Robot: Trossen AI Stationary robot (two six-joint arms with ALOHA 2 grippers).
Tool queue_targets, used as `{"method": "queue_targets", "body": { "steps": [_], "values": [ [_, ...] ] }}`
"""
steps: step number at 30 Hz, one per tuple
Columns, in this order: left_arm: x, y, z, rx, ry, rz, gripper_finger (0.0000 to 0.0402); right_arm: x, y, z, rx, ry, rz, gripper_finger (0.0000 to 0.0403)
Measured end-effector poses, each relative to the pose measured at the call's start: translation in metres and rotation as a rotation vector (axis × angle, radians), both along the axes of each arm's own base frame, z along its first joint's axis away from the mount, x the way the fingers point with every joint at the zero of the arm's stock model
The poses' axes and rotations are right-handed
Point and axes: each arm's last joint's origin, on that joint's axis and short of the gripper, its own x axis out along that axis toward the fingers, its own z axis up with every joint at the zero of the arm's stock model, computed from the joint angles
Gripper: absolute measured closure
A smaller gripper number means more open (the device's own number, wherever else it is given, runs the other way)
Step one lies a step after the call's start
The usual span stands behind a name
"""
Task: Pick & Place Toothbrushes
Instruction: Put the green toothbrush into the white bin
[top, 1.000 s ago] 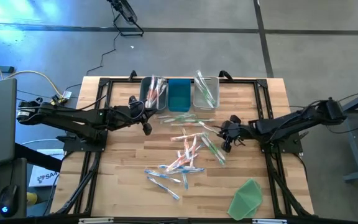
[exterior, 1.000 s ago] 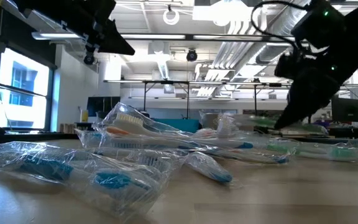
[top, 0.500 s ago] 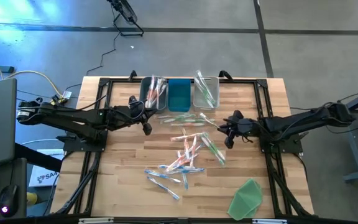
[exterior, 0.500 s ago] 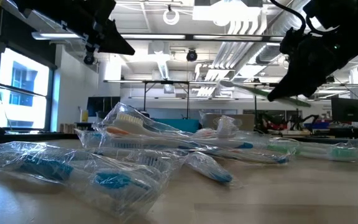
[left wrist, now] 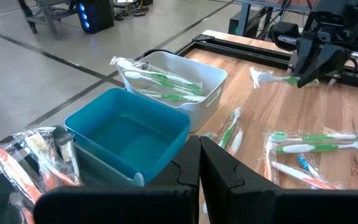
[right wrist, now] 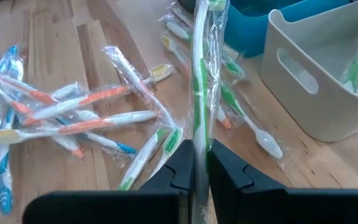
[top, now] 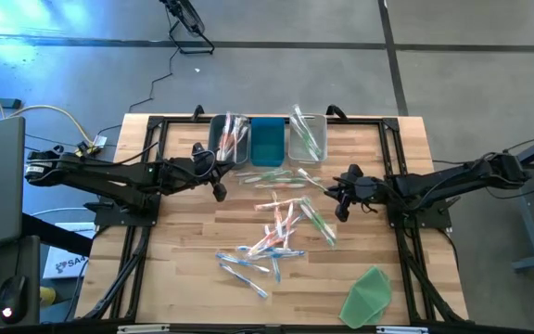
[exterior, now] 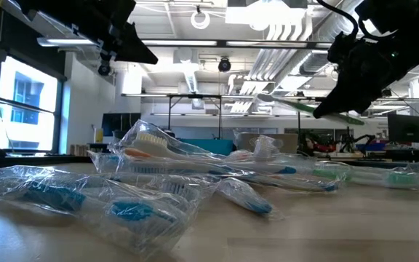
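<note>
Several wrapped toothbrushes [top: 281, 227] in pink, blue and green lie scattered flat on the wooden table, also seen in the right wrist view [right wrist: 73, 121]. My right gripper [top: 339, 199] hovers above their right side, shut on one green toothbrush [right wrist: 199, 74]. My left gripper [top: 219, 192] waits shut and empty near the bins, above the table. Three bins stand along the far edge: a dark grey one [top: 228, 137] with pink brushes, an empty blue one [top: 267, 139], and a white one [top: 307, 137] with green brushes. My right gripper pinches the green toothbrush, in its clear wrapper, between the two fingers at the handle [right wrist: 197, 134]. The brush runs on ahead of the fingers toward the table's left. It is lifted clear of the table, almost level, with its white head [left wrist: 257, 76] at the free end.
A flat green sheet [top: 369, 295] lies near the table's near right corner. Black frame rails [top: 392, 158] run along the table's sides and far edge. Bare wood shows to the left of the scattered brushes and along the near edge.
My right gripper has risen from the table and drawn a little toward the far edge, carrying the green toothbrush up clear of the pile. Over the last half second it has held still.
</note>
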Motion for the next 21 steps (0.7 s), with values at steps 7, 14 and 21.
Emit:
{"method": "queue_targets", "body": {
  "steps": [7, 14, 21],
  "values": [
    [0.000, 0.000, 0.000, 0.000, 0.000, 0.000, 0.0401, 0.006, -0.002, 0.012, -0.079, -0.127, -0.049, 0.0383],
    [0.000, 0.000, 0.000, 0.000, 0.001, 0.000, 0.0402, 0.013, -0.013, 0.034, -0.184, -0.330, -0.158, 0.0383],
    [0.000, 0.000, 0.000, 0.029, 0.015, 0.003, 0.0402, 0.013, -0.029, 0.046, -0.236, -0.436, -0.237, 0.0383]
  ]
}}
